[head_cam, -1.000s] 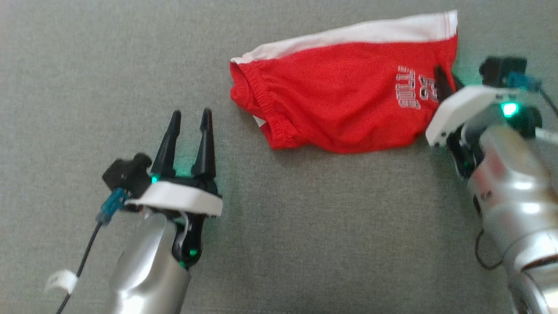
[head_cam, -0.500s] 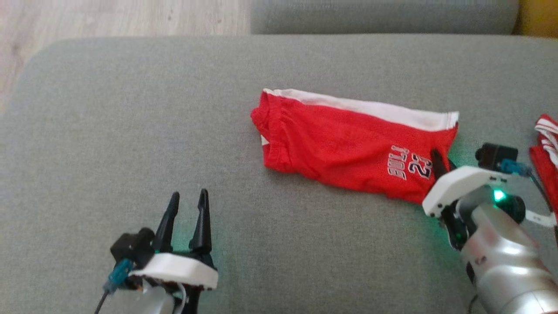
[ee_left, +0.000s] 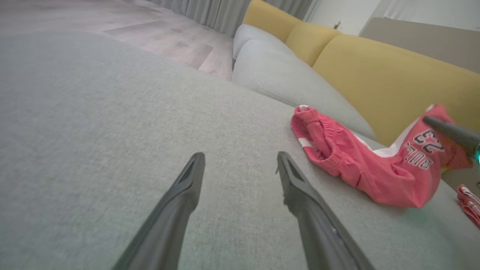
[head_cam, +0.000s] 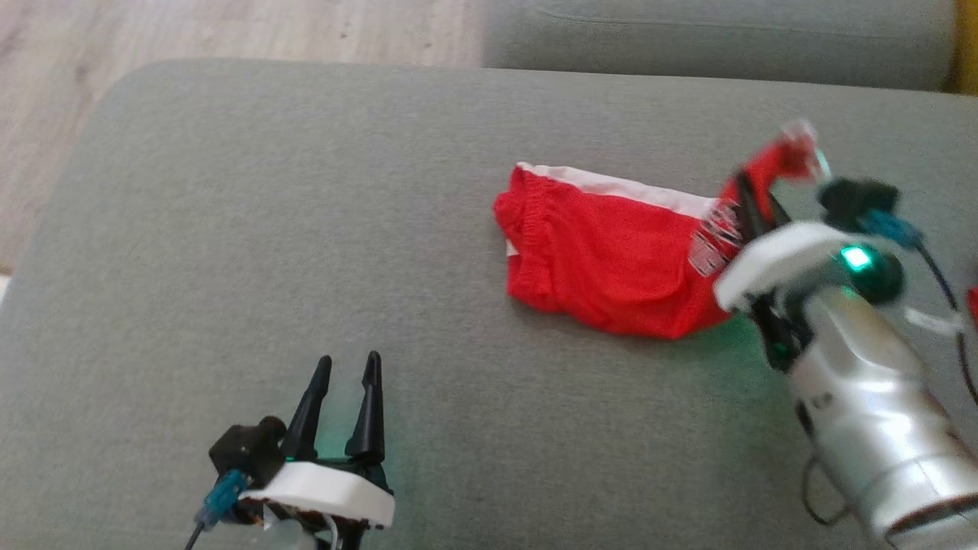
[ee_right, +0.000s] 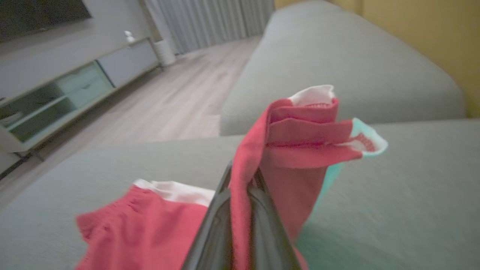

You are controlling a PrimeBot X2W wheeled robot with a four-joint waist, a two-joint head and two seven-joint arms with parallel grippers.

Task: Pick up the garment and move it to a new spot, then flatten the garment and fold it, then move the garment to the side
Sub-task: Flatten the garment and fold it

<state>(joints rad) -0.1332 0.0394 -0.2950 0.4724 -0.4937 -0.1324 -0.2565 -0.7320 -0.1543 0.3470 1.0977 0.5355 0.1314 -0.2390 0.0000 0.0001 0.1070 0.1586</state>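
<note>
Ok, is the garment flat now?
No: one end of the garment is lifted, pinched in the right gripper; the rest lies fairly flat on the cushion.

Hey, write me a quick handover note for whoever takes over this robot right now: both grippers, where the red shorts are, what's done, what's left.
Right gripper: jaws shut on the leg hem of the red shorts, that end held up off the grey sofa cushion.
Left gripper: jaws open, holding nothing, over bare cushion left of the shorts.
Shorts: waistband end lies on the cushion, fairly flat, folded lengthwise.
Another red garment lies to the right, untouched.
Done: flattened, folded lengthwise, grasp made for the next fold. Left: finish that fold, move aside.
</note>
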